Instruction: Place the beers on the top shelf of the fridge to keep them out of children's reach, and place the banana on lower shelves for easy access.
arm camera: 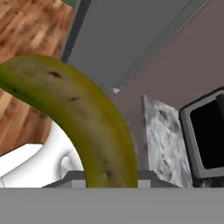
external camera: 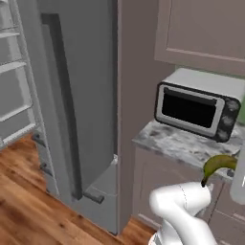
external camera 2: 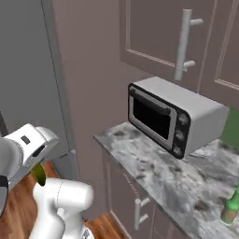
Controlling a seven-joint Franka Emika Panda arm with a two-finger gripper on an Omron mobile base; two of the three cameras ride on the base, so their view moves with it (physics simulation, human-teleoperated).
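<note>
My gripper is shut on the banana, a dark yellow-green curve that arches up across the hand view and hides the fingertips. In the left base view the banana hangs over the counter edge beside my arm, blackish end down. Its tip pokes out under my hand at the left. One beer, a green bottle, stands on the marble counter at the lower right. The fridge is to the left, its grey door and dark bar handle facing me. Pale rails show at its far left; shelf or door rack, I cannot tell.
A silver toaster oven sits on the counter against the wall. Brown upper cabinets hang above it and brown base cabinets stand below. A tall brown panel separates fridge and counter. Wooden floor lies before the fridge.
</note>
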